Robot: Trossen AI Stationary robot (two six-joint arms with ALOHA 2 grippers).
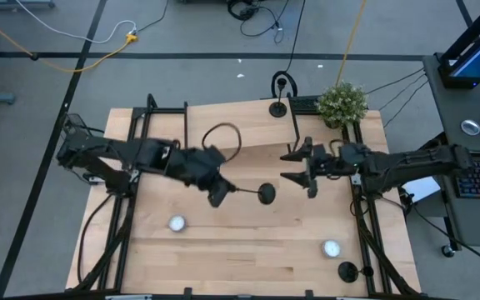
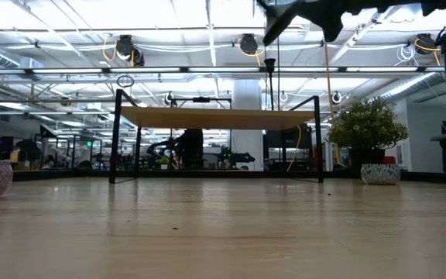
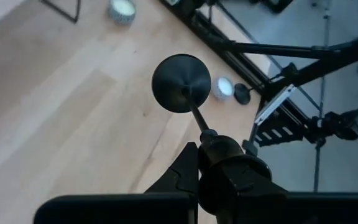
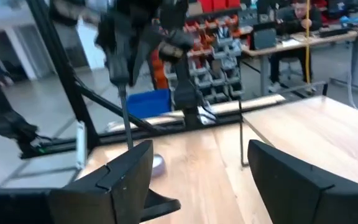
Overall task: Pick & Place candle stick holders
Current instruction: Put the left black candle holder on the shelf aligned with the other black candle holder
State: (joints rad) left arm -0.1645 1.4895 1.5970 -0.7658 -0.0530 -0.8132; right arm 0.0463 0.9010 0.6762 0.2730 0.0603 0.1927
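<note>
One matte-black candle stick holder (image 1: 247,192) is in my left gripper (image 1: 217,193) over the middle of the table. Its round disc base (image 3: 181,83) points down toward the tabletop. My right gripper (image 1: 295,166) is open and empty a little to the right of it, level with it, its fingers pointing at the left gripper. A second holder (image 1: 278,108) stands on its base at the far edge. A third (image 1: 347,271) stands at the near right corner. Two white tealights (image 1: 177,223) (image 1: 331,247) lie on the near half of the table. My left gripper pinches the holder's cup end (image 3: 219,149) between its two fingers. The thin stem (image 3: 197,115) runs out past the fingertips to the disc base. The holder hangs slanting down, lifted clear of the table.
A raised wooden shelf on thin black legs (image 2: 215,118) stands on the far half of the table. A small potted plant (image 1: 342,102) is at the far right corner. Bare wood lies between the two tealights.
</note>
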